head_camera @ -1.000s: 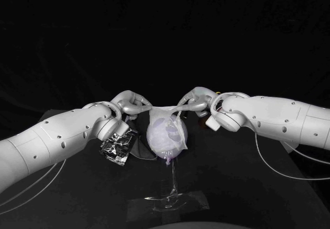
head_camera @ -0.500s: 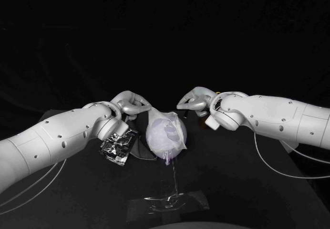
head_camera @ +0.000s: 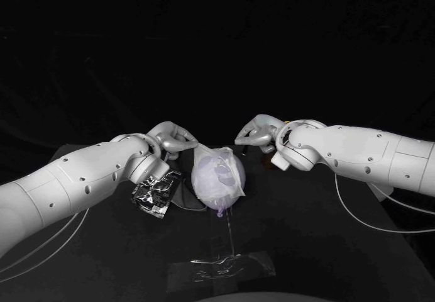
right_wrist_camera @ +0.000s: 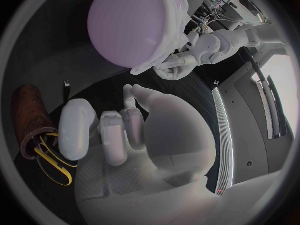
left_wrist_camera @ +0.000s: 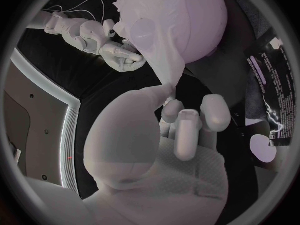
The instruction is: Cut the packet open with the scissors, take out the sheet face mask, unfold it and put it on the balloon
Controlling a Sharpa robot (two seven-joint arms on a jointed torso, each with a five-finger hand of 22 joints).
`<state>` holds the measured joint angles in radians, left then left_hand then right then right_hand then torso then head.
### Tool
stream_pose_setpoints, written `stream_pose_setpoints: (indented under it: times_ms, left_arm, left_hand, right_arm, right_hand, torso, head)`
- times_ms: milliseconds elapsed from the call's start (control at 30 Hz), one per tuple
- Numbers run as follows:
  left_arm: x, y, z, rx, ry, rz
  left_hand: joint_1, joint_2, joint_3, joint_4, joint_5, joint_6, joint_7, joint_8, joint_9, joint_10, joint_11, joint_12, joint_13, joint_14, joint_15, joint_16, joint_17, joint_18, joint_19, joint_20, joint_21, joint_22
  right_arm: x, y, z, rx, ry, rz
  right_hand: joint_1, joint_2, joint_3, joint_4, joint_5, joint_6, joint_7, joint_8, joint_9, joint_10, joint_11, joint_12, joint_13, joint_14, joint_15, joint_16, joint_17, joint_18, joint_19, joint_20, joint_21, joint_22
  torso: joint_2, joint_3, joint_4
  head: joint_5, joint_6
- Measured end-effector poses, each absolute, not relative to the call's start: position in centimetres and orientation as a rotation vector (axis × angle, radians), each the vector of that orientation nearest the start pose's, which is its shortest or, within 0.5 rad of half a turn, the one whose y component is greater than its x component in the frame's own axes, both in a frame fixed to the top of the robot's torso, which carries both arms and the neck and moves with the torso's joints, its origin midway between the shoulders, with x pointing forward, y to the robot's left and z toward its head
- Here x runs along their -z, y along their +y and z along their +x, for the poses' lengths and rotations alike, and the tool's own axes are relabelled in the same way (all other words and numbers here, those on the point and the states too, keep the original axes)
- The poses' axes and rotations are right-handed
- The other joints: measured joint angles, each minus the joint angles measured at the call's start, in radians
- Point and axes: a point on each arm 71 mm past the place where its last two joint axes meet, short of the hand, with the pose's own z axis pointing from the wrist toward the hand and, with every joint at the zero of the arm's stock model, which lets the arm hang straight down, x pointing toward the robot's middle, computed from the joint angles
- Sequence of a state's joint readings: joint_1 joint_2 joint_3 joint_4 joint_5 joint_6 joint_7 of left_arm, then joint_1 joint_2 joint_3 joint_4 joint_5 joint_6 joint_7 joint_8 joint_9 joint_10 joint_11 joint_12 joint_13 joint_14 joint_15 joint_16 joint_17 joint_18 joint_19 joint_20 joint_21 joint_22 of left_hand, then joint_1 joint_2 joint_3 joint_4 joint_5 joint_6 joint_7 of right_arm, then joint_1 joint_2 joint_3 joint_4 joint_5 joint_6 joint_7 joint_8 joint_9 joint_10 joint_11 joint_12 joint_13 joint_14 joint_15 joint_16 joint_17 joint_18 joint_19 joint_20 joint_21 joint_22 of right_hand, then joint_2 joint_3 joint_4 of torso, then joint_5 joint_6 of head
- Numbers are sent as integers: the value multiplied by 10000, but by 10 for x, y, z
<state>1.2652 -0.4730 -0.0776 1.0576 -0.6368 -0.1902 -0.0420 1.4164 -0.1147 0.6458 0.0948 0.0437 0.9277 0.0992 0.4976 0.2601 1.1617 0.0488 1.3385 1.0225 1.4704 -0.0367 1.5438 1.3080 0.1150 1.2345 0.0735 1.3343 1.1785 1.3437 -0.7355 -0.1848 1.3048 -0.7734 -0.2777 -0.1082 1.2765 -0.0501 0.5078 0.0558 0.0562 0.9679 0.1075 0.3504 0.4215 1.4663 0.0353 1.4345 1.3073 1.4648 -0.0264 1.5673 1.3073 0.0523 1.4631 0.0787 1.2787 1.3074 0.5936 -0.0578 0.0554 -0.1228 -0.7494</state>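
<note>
Looking at a sheet face mask (left_wrist_camera: 164,60) draped over the balloon (right_wrist_camera: 131,25), up on a clear stand (head_camera: 222,264) mid-tabletop (head_camera: 326,239). Left robot hand (head_camera: 172,138) at the balloon's 10 o'clock, pinching one upper corner of the sheet, with that corner pulled taut between fingers and balloon. Right robot hand (head_camera: 256,133) at 1 o'clock, just off the balloon, fingers curled in on nothing. Packet (head_camera: 156,194) down at 8 o'clock by the left wrist. Scissors (right_wrist_camera: 51,160) parked in a brown holder (right_wrist_camera: 31,117) near the right robot hand.

Main risk, judging from this: held on one side only. Any tug toward 10 o'clock and bye-bye alignment, with the whole sheet sliding round or peeling off the opposite side (wet masks cling, but not that hard). Also worth fearing: tipping that skinny stand by pulling sideways on such a light balloon. Letting go abruptly looks no safer, with the corner likely flopping back folded instead of lying flat. Can't tell how well the eye holes line up.
</note>
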Motion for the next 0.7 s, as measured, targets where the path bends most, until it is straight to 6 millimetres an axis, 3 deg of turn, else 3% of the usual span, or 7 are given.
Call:
stream_pose_setpoints:
  times_ms: [100,167,233,333,367,500,700]
  left_arm:
    - [201,145,567,9721,18764,-5820]
    - [202,145,567,9633,18801,-5860]
    - [202,147,568,9505,18857,-5925]
    - [203,149,568,9337,18933,-6015]
    - [204,150,569,9272,18971,-6049]
    - [205,151,569,9139,19133,-6103]
    - [206,153,568,9078,19370,-6129]
  left_hand:
    - [-117,-14,32,32,0,-248,64,-93,773,-257,-244,-371,-669,-1,1,-1,0,1,0,0,0,-9]
    - [-224,-65,86,34,0,-429,103,-210,1582,-590,-214,-629,-1131,-56,51,-2,0,0,0,0,0,-48]
    - [-291,-107,59,11,5,-686,175,-393,1950,-1127,-112,-999,-1766,-52,94,-4,0,0,-62,49,-29,-122]
    - [-249,-365,95,-121,29,-1351,440,-1018,1676,-2415,162,-2013,-3338,-52,340,-27,0,1,-242,167,-149,-279]
    - [-241,-472,139,-166,29,-1536,527,-1207,1570,-2610,235,-2213,-3581,-53,414,-28,0,1,-299,224,-191,-328]
    - [-180,-768,251,-361,29,-1960,779,-1759,1243,-2865,439,-2729,-4055,-37,605,-29,0,0,-519,443,-303,-527]
    - [-215,-885,293,-458,29,-2129,875,-2047,1068,-2973,546,-3050,-4326,-20,695,-30,0,0,-667,592,-411,-689]
  right_arm:
    - [185,-222,535,-7619,18313,4460]
    - [185,-221,535,-7627,18234,4354]
    - [184,-217,535,-7686,18135,4168]
    - [183,-210,535,-7814,18055,3894]
    - [183,-208,536,-7867,18030,3780]
    - [182,-201,537,-7997,17976,3469]
    - [182,-196,539,-8112,18065,3142]
  right_hand:
    - [-85,-192,-65,-65,0,-209,130,-185,-81,-14,-14,88,1,0,0,0,1,-1,0,0,53,1]
    - [-146,-253,-65,-66,0,-297,186,-278,-131,1,6,88,3,0,0,-1,2,0,0,0,80,3]
    - [-189,-372,-96,-96,0,-358,246,-357,-177,1,81,88,4,9,9,-5,2,0,0,0,81,5]
    - [-127,-484,-147,-147,0,-468,318,-501,-250,-7,143,88,6,-1,75,-7,4,0,1,2,81,6]
    - [-169,-543,-162,-162,0,-531,348,-560,-273,-10,173,88,7,-1,106,-7,5,0,18,19,81,6]
    - [-157,-580,-163,-161,0,-639,453,-760,-374,4,259,88,8,-18,159,-9,9,1,41,101,10,7]
    - [-158,-579,-163,-161,0,-680,426,-763,-390,4,259,88,8,16,194,-35,8,1,29,116,10,6]
  torso:
    - [1,0,0]
    - [1,0,2]
    - [2,-1,4]
    - [6,0,10]
    - [7,1,10]
    - [10,3,15]
    - [12,-3,10]
  head:
    - [-5,27]
    - [-5,42]
    - [-6,58]
    - [-6,72]
    - [-6,75]
    - [-7,78]
    - [3,62]
